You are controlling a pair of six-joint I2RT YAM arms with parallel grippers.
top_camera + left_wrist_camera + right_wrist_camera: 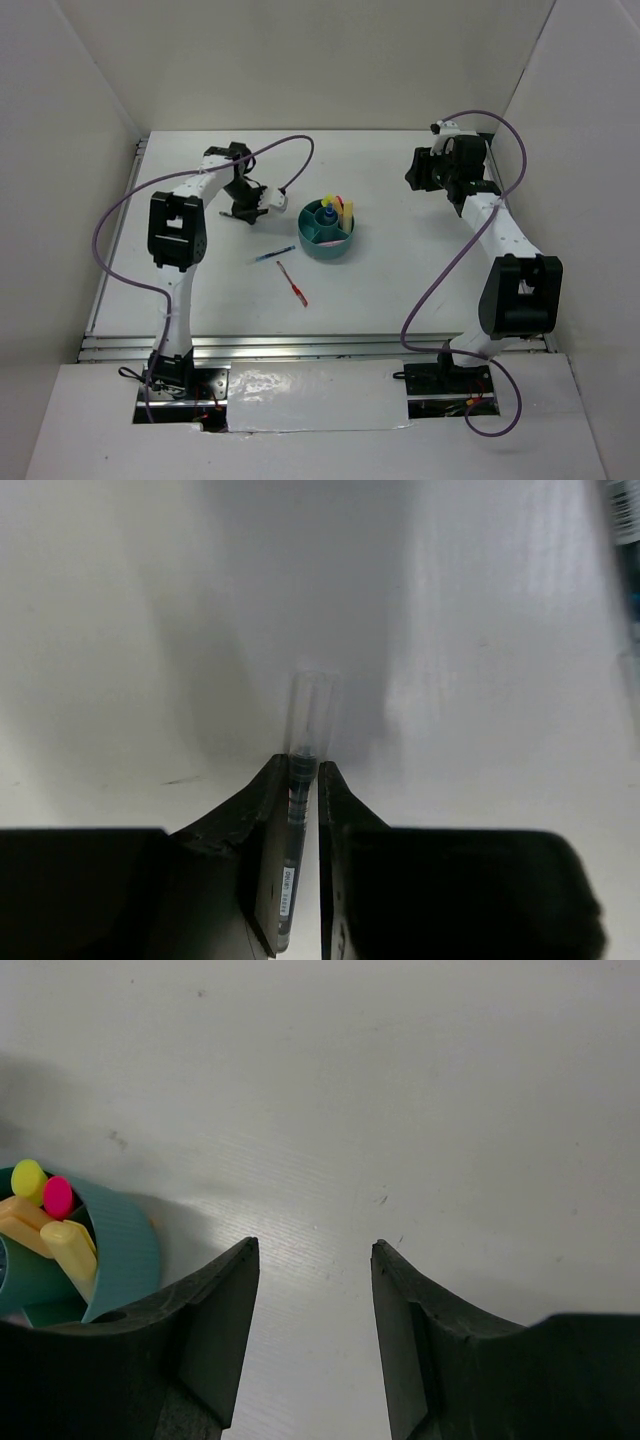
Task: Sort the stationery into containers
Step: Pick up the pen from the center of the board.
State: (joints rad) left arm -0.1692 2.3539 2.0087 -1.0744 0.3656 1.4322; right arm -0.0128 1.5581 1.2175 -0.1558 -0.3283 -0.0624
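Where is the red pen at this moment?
In the top view the red pen lies on the table, just below the blue pen and lower left of the teal organiser.

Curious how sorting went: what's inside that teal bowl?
Yellow markers sit in the teal bowl, with a pink-capped one among them. Anything lower in the compartments is hidden by its walls.

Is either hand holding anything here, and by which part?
Left hand grips a dark pen on its barrel, clear cap end protruding. Right hand open, empty.
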